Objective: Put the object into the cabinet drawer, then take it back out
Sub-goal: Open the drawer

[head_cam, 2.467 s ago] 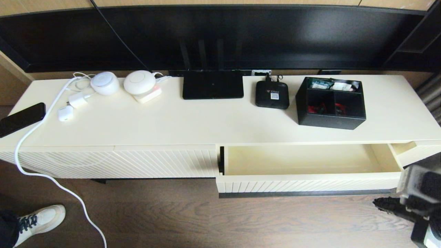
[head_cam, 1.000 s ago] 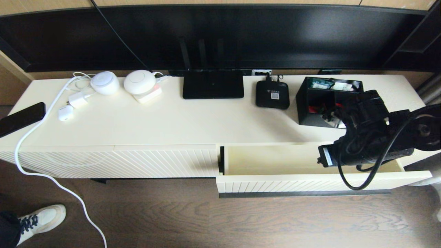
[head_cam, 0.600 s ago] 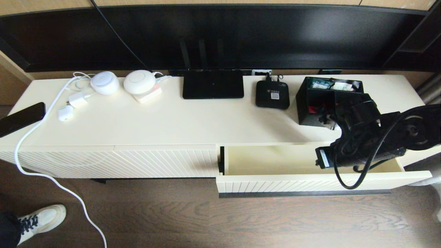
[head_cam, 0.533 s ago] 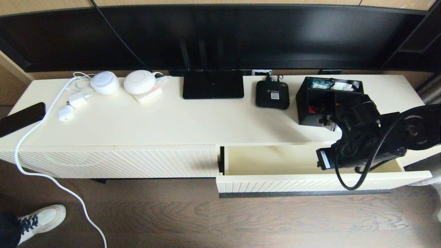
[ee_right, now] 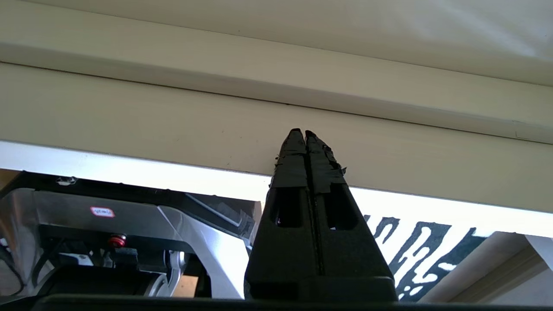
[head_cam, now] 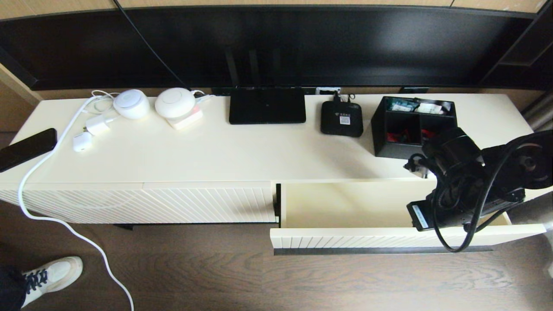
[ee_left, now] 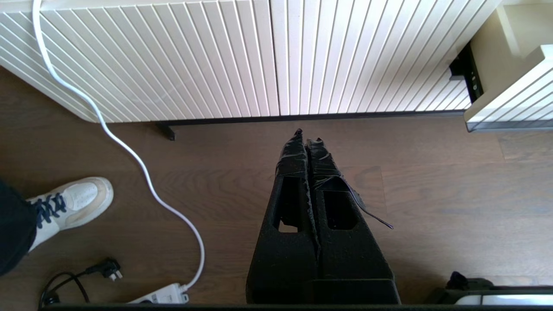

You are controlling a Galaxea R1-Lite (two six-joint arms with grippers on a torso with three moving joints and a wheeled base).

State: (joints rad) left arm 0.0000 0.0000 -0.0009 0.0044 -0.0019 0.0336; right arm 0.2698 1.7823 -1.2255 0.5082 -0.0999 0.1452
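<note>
The black organizer box (head_cam: 414,125) stands on the cabinet top at the right, with red and white-teal packets in its compartments. Below it the cream drawer (head_cam: 345,203) is pulled out and its inside is bare. My right arm (head_cam: 466,190) reaches down over the drawer's right end and hides the box's near right corner. In the right wrist view my right gripper (ee_right: 306,133) is shut with nothing in it, its tips against a cream wall of the drawer (ee_right: 216,125). My left gripper (ee_left: 307,134) hangs shut over the floor before the diagonal-ribbed panel (ee_left: 216,56).
On the cabinet top sit a flat black router (head_cam: 267,106), a small black set-top box (head_cam: 341,119), white round devices (head_cam: 175,103), chargers and a phone (head_cam: 26,149). A white cable (head_cam: 43,216) trails to the floor beside a person's shoe (head_cam: 52,276). A dark TV (head_cam: 276,43) stands behind.
My right arm moved from the lower right to over the drawer, then drew back toward me. The drawer front slid further out with it. The box has stayed put.
</note>
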